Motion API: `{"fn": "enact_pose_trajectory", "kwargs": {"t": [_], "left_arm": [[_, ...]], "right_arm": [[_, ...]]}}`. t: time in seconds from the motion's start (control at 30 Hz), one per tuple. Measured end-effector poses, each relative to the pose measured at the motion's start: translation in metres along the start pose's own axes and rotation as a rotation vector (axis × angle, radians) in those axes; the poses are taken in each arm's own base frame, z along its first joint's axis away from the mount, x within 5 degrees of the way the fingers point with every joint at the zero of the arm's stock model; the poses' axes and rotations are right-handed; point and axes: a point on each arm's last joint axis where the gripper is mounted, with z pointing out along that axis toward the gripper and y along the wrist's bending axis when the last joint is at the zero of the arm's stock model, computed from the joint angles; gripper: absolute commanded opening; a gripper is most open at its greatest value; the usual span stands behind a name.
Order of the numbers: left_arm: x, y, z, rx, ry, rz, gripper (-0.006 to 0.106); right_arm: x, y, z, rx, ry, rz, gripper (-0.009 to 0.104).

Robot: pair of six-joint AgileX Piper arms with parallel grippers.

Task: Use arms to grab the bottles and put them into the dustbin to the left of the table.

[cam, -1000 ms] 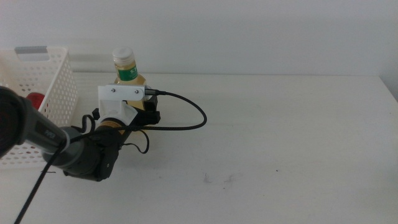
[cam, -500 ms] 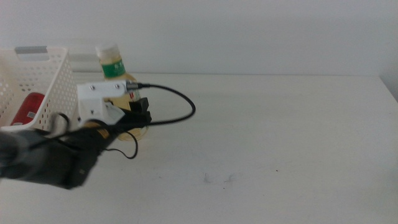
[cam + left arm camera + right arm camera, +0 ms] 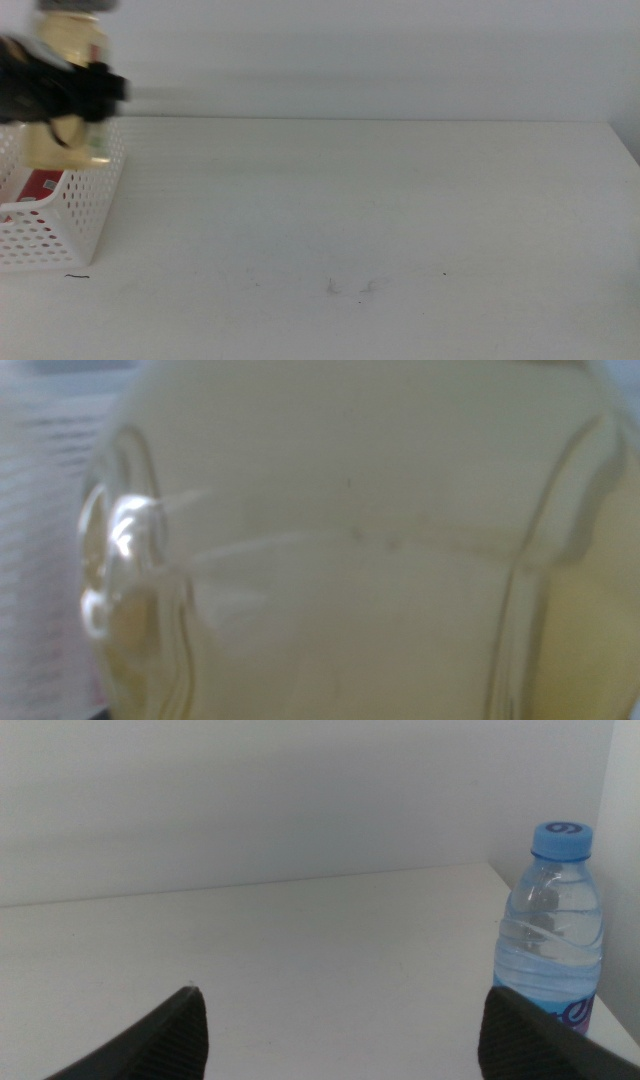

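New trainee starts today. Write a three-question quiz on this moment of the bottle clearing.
1. True or false: the yellow-liquid bottle stands on the table.
2. What red thing lies in the dustbin? A) red can B) red cup C) red cloth
3. Which bottle does the right wrist view show, and what colour is its cap?

Key
1. False: the left end effector holds it above the dustbin.
2. A, the red can.
3. The clear water bottle, blue cap, beyond the right jaw of the right end effector.

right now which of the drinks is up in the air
The yellow bottle: the left gripper holds it above the white basket. The red can lies in the basket; the water bottle stands on the table.
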Motion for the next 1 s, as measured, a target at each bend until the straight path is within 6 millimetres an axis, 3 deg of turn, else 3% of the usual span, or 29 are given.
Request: {"fn": "enact_pose_trajectory", "kwargs": {"t": [0.1, 0.23, 0.4, 0.5, 0.63, 0.73, 1.0], "left_arm": [[-0.023, 0.032, -0.01, -0.067, 0.079, 0.035, 0.0], [-0.043, 0.077, -0.004, -0.111, 0.139, 0.03, 0.0], [-0.036, 0.112, 0.045, -0.104, 0.257, 0.028, 0.0], [-0.024, 0.117, 0.081, -0.079, 0.344, 0.026, 0.0], [-0.011, 0.119, 0.112, -0.046, 0.419, 0.029, 0.003], [-0.003, 0.121, 0.129, -0.031, 0.456, 0.021, 0.017], [0.0, 0.121, 0.137, -0.021, 0.473, 0.037, 0.094]], "right_arm": [[0.0, 0.0, 0.0, 0.0, 0.0, 0.0, 0.079], [0.0, 0.0, 0.0, 0.0, 0.0, 0.0, 0.079], [0.0, 0.0, 0.0, 0.0, 0.0, 0.0, 0.079], [0.0, 0.0, 0.0, 0.0, 0.0, 0.0, 0.079], [0.0, 0.0, 0.0, 0.0, 0.0, 0.0, 0.079], [0.0, 0.0, 0.0, 0.0, 0.0, 0.0, 0.079], [0.0, 0.0, 0.0, 0.0, 0.0, 0.0, 0.079]]}}
